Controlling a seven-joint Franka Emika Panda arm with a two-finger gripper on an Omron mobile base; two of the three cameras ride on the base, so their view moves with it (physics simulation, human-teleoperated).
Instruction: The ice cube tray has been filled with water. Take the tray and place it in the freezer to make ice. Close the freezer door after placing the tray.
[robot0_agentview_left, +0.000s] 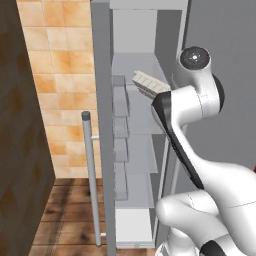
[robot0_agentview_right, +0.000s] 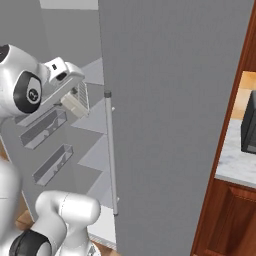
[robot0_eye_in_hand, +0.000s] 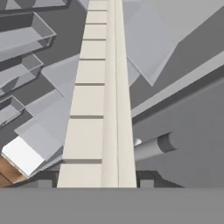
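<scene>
In front of the open freezer (robot0_agentview_left: 137, 65), at twelve o'clock, the ice cube tray (robot0_agentview_left: 150, 84) is pinched by the gripper (robot0_eye_in_hand: 96, 181).

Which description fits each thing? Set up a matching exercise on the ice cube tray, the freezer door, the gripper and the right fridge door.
Things:
1. ice cube tray
2. freezer door
3. gripper
4. right fridge door

Descriptions:
A. swung open, clear bins on its inner side
B. shut, plain grey
C. held tilted in front of the freezer shelves
D. shut on the tray

Pairs: 1-C, 2-A, 3-D, 4-B
</scene>
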